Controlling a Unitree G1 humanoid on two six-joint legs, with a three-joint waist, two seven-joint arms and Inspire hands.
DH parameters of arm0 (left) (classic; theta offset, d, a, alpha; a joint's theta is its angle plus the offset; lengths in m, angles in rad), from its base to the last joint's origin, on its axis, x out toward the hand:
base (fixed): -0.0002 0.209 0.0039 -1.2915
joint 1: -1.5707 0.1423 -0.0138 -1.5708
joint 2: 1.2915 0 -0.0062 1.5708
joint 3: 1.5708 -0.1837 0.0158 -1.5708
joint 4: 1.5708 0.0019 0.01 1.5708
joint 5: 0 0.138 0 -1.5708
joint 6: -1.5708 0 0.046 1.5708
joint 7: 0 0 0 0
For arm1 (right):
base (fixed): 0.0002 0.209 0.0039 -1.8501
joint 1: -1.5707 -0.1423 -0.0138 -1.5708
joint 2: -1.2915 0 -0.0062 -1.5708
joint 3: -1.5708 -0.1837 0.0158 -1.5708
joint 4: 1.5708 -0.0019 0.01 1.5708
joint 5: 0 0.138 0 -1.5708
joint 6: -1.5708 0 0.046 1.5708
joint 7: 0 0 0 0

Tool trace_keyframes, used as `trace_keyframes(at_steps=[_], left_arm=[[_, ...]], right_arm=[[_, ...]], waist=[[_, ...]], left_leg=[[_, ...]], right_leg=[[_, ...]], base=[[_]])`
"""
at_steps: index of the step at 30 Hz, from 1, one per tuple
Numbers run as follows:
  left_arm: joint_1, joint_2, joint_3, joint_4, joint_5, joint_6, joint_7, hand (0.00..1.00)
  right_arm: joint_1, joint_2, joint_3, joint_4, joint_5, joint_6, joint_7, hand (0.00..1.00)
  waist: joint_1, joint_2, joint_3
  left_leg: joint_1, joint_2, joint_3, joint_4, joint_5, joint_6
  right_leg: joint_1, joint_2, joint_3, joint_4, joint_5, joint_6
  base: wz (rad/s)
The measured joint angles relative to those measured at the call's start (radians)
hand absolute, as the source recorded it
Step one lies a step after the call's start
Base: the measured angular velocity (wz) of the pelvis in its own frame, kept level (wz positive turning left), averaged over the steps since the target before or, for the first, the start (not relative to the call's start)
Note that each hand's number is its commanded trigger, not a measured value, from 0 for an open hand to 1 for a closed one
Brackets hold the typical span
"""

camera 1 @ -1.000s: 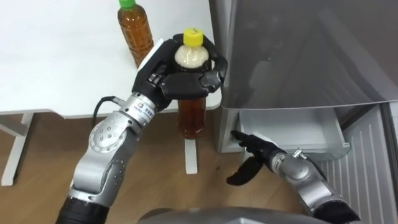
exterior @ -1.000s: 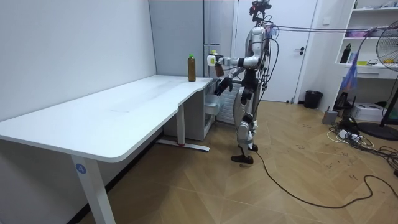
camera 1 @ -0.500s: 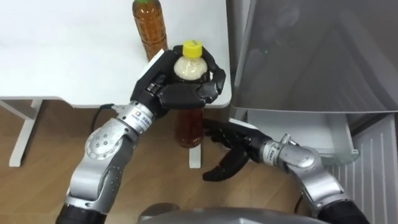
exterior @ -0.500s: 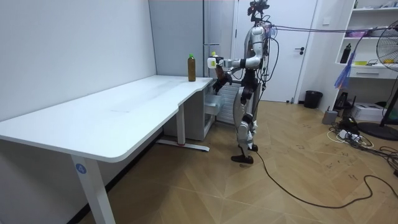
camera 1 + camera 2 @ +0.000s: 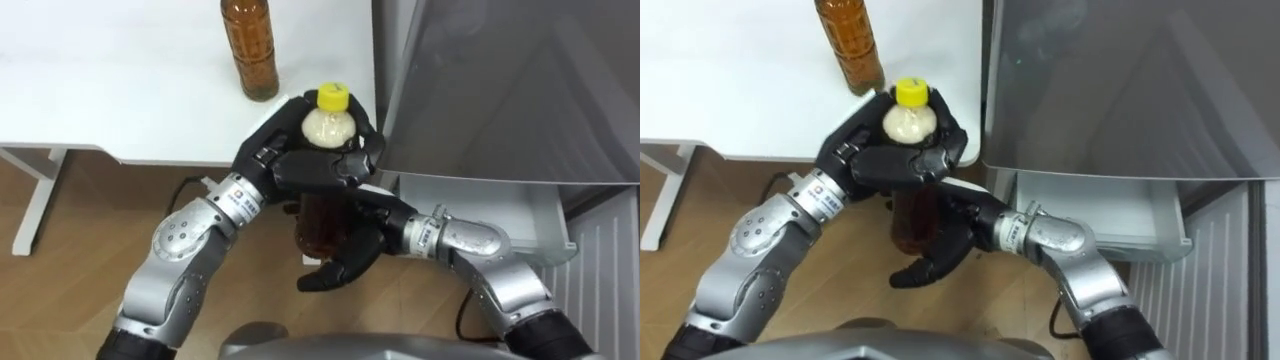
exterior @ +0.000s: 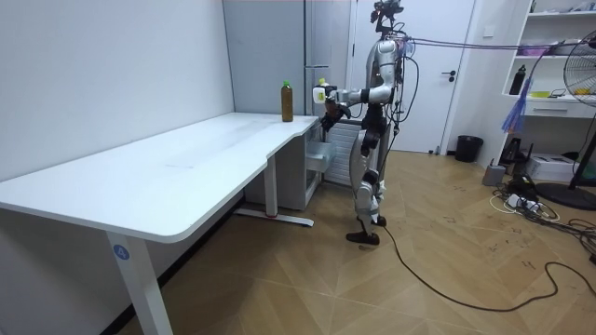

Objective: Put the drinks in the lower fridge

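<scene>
Left eye view: left hand (image 5: 310, 165) curled round the neck of the upright yellow-capped bottle (image 5: 320, 220), held off the table (image 5: 120, 100) edge; right hand (image 5: 355, 250), fingers spread, sits at its lower body, nearer the open fridge drawer (image 5: 470, 200)

White table (image 5: 110, 90), spanning 9 to 12 o'clock in the left eye view, its rounded corner toward 3 o'clock. One bottle of amber drink (image 5: 250, 50) stands upright on it at 12 o'clock, near that corner. The wooden floor (image 5: 90, 240) lies below, from 6 to 9 o'clock.
</scene>
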Motion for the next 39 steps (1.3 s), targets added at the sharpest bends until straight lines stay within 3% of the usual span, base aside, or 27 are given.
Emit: trace_keyframes(at_steps=[4,11,18,19,20,21,26,32,39], left_arm=[[0.000,-0.002,-0.010,0.001,-0.002,0.000,-0.014,1.00],[0.000,-0.002,-0.043,0.038,-0.022,0.000,-0.018,1.00],[0.000,0.009,-0.060,0.073,-0.022,0.000,-0.025,1.00],[0.000,0.009,-0.061,0.075,-0.022,0.000,-0.025,1.00],[0.000,0.010,-0.063,0.079,-0.022,0.000,-0.025,1.00],[0.000,0.010,-0.066,0.083,-0.022,0.000,-0.026,1.00],[0.000,0.012,-0.073,0.099,-0.021,0.004,-0.026,1.00],[0.000,0.015,-0.066,0.098,-0.022,0.021,-0.025,1.00],[0.000,0.013,-0.048,0.100,-0.067,0.059,-0.015,1.00]], right_arm=[[0.001,-0.008,0.003,0.000,0.037,0.003,0.003,0.00],[0.013,-0.016,0.027,0.022,0.166,0.064,0.000,0.00],[0.012,-0.016,0.053,0.074,0.251,0.066,-0.003,0.00],[0.012,-0.016,0.056,0.077,0.252,0.066,-0.003,0.10],[0.012,-0.016,0.058,0.082,0.255,0.066,-0.003,0.85],[0.012,-0.016,0.058,0.087,0.257,0.066,-0.003,1.00],[0.012,-0.015,0.067,0.111,0.278,0.066,-0.010,1.00],[0.012,-0.017,0.085,0.115,0.283,0.066,-0.013,1.00],[0.013,-0.017,0.095,0.131,0.294,0.051,-0.008,1.00]], waist=[[-0.004,0.013,-0.0001],[-0.001,0.028,-0.0020],[0.000,0.026,-0.0011],[0.000,0.026,-0.0010],[0.000,0.026,-0.0010],[-0.001,0.026,-0.0010],[-0.002,0.019,0.0016],[-0.002,0.004,-0.0074],[-0.011,0.007,-0.0064]], left_leg=[[-0.005,0.000,-0.003,0.004,0.000,0.000],[-0.006,0.000,-0.007,0.007,0.000,0.000],[-0.011,0.000,0.001,0.013,0.000,0.001],[-0.011,0.000,0.001,0.013,0.000,0.001],[-0.011,0.000,0.001,0.014,0.000,0.001],[-0.011,0.000,0.001,0.014,0.000,0.001],[-0.011,0.001,0.002,0.017,0.000,0.001],[-0.013,0.000,0.000,0.017,0.000,0.001],[-0.012,-0.002,-0.011,0.018,-0.002,0.002]], right_leg=[[-0.005,0.000,-0.001,0.008,0.000,0.000],[-0.008,0.001,0.000,0.020,0.000,0.000],[-0.013,0.000,0.001,0.022,0.000,0.000],[-0.013,0.000,0.000,0.022,0.000,0.000],[-0.013,0.000,0.001,0.022,0.000,0.000],[-0.013,0.000,0.001,0.021,0.000,0.001],[-0.013,0.001,0.000,0.019,0.000,0.000],[-0.009,0.002,-0.003,0.008,0.000,0.000],[0.004,0.002,-0.011,0.005,0.000,0.000]], base=[[0.00],[0.01],[0.00],[0.00],[0.00],[0.00],[0.00],[0.00],[0.06]])
